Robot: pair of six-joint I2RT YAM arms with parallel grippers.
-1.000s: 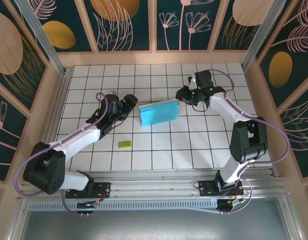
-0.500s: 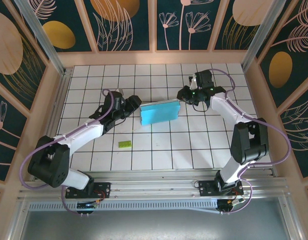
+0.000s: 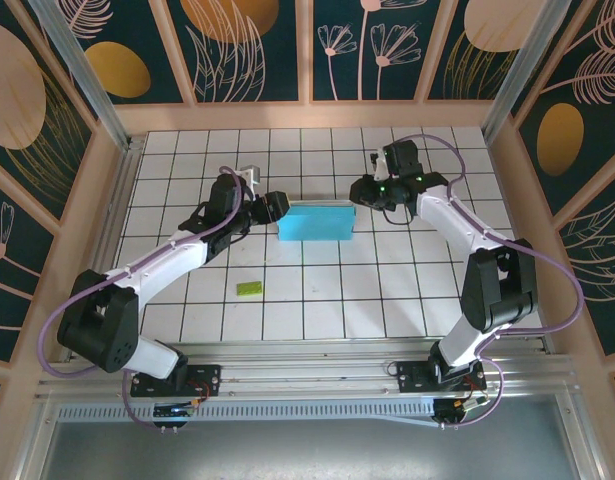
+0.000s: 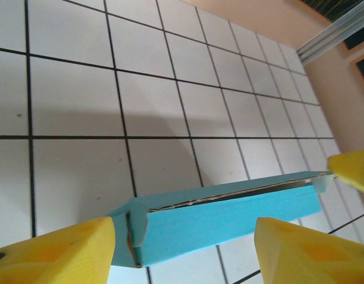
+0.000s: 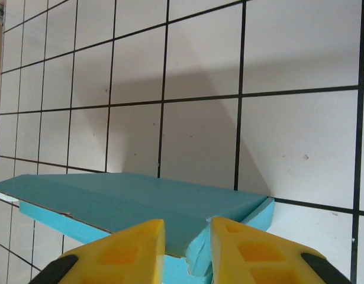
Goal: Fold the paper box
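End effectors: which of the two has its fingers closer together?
The right end effector: its yellow fingers stand nearly together at the paper box's edge. The left end effector has its fingers spread wide either side of the box.

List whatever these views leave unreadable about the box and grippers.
- Right wrist view: whether the right gripper actually clamps the paper box; the contact runs off the bottom edge.
- Left wrist view: the box's lower right edge, behind one finger of the left gripper.
- Top view: what the small green piece is; too small.
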